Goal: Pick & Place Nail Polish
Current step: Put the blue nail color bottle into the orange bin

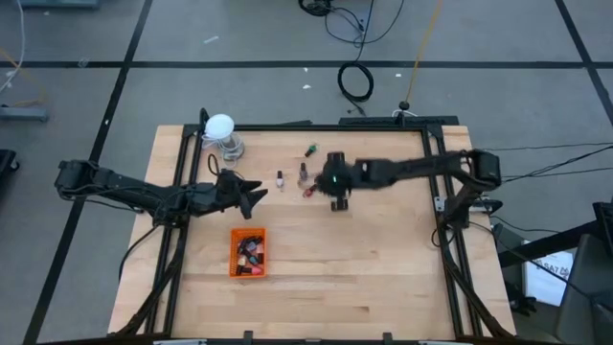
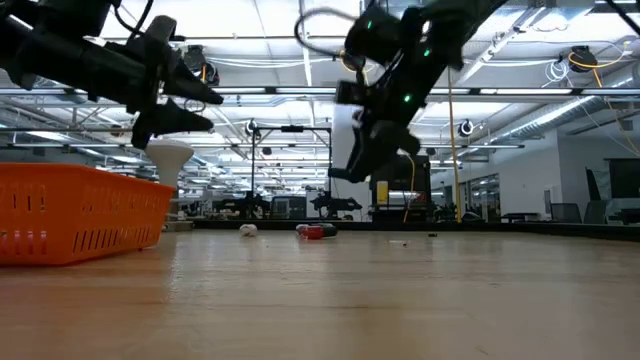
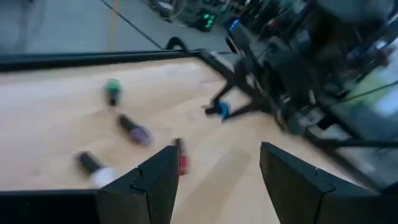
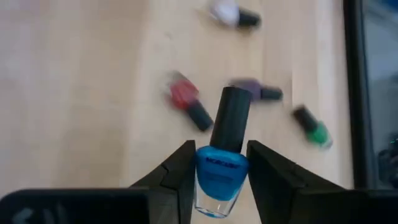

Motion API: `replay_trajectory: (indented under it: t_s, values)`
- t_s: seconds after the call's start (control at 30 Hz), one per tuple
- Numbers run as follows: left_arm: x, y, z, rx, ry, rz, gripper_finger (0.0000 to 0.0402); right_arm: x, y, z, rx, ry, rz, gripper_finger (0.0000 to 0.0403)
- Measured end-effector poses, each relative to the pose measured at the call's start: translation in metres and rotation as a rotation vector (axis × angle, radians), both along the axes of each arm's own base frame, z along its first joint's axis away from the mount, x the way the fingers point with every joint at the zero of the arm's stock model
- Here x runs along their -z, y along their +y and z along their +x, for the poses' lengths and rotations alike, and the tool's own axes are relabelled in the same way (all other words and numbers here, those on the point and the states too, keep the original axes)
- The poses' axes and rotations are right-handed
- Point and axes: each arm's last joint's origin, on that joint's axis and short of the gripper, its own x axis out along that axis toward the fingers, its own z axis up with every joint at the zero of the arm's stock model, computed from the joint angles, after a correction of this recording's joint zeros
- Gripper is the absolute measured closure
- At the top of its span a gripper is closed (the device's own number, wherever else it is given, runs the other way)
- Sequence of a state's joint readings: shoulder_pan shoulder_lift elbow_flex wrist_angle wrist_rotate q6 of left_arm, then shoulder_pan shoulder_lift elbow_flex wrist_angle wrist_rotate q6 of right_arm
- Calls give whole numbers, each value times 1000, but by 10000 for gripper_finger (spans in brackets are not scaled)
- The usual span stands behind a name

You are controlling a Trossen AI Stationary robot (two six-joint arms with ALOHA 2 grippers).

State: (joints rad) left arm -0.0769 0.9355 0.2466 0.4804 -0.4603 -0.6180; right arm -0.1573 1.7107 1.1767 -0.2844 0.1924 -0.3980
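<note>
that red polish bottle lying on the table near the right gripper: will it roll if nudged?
Probably. The red bottle lies on its side on the bare wood table, and its body looks rounded, so a sideways nudge would likely roll it. The narrower dark cap may curve its path. It looks small and light, so it should shift easily. The right gripper already holds a blue bottle.

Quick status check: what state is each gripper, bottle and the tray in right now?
Right gripper: shut on the blue bottle, lifted off the table.
Left gripper: open, empty, above the table beside the tray.
Red bottle: lying on its side on the table.
Purple bottle: lying down.
Green bottle: lying down.
White bottle: lying down.
Tray: holds several bottles.
</note>
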Motion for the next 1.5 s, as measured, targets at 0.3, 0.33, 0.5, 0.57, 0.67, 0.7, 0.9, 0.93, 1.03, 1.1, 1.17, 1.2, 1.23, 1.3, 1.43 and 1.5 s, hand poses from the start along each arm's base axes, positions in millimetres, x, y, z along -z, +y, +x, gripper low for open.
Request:
replay_trajectory:
  t_s: [0.3,0.33,0.5,0.57,0.67,0.7,0.9,0.93,1.03,1.1,1.17,1.2,1.23,1.3,1.43,1.5]
  values:
    - [18,-7,38,115,-122,-194,183,-8,62,5,-34,-169,-207,291]
    - [20,-7,43,113,-121,-207,183,-8,65,5,-46,-184,-210,291]
    - [25,-11,81,146,-61,-206,183,-10,73,6,-53,-239,-200,291]
    - [22,-13,98,179,-66,-180,183,-9,74,6,-56,-238,-197,291]
    - [17,-10,120,210,-77,-158,183,-10,75,7,-57,-252,-195,291]
    - [16,-9,125,212,-77,-161,183,-10,76,7,-58,-251,-195,291]
    - [15,0,146,201,-22,-183,183,-9,81,5,-56,-231,-220,291]
    - [15,1,148,198,-16,-184,183,-8,82,4,-55,-222,-235,291]
    - [14,4,148,208,-16,-192,183,-8,84,4,-47,-214,-261,291]
    - [14,5,149,213,-17,-191,183,-8,84,3,-44,-211,-266,291]
    - [13,4,148,234,-15,-188,183,-8,85,3,-34,-206,-272,291]
    - [13,4,148,249,-14,-187,183,-8,85,2,-23,-203,-278,291]
    - [12,4,149,266,-15,-190,183,-8,85,2,-10,-198,-290,291]
    - [12,3,149,294,-13,-197,183,-8,85,1,13,-193,-316,291]
    - [16,2,148,299,21,-206,183,-12,83,3,55,-216,-363,291]
    - [16,2,148,298,20,-212,183,-13,83,4,59,-228,-367,291]
